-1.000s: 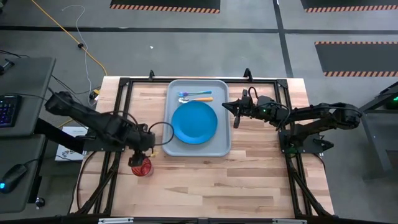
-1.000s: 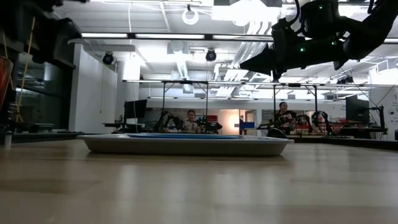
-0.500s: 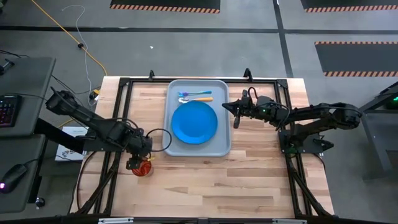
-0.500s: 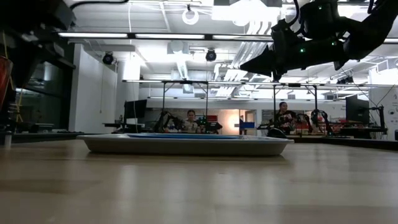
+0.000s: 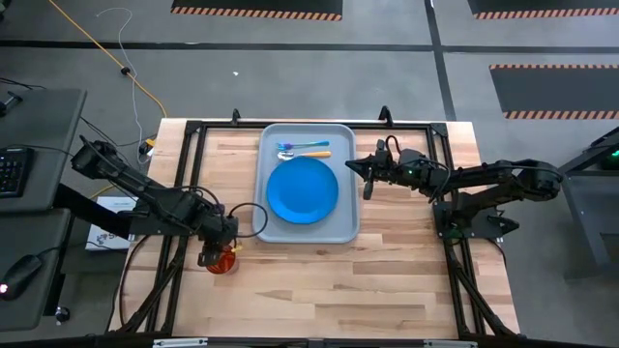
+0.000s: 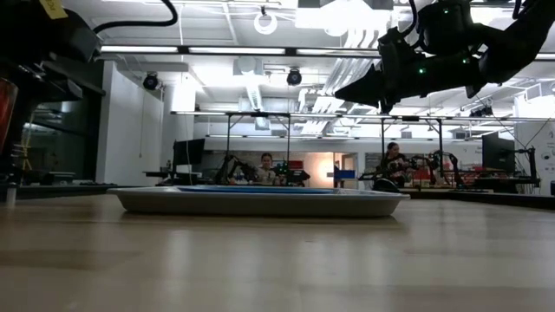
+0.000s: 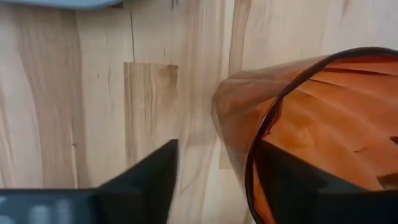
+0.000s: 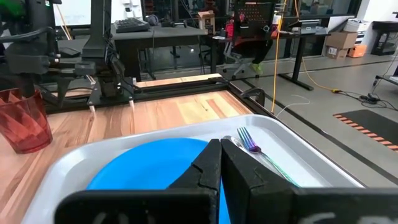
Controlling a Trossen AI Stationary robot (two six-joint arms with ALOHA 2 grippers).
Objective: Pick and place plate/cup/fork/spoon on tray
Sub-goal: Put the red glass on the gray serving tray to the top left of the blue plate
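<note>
Reaching down at the near left part of the wooden surface (image 5: 319, 280), the left hand (image 5: 215, 253) sits right over the cup (image 5: 222, 261); in the left wrist view one finger (image 7: 146, 180) is outside the cup's wall and the other finger (image 7: 292, 186) is inside it, so the hand is partly open around the rim and not yet squeezing; the cup stands upright on the wood, near the tray's (image 5: 266, 232) near left corner but not touching it. The cup looks light, thin and smooth, so I think it could slip or tip; pinching the wall just under the rim looks like the best hold, gently, since hard plastic may crack.

Farther off, the tray's raised rim stands between the cup and its spot, so the cup must be lifted over it; the plate (image 5: 303, 190) fills the tray's middle, and the fork (image 5: 295, 147) and spoon (image 5: 308, 154) lie at the far end, leaving only small bare corners. The right hand (image 5: 369, 181) waits above the tray's right edge with its fingers pressed together, holding nothing.
</note>
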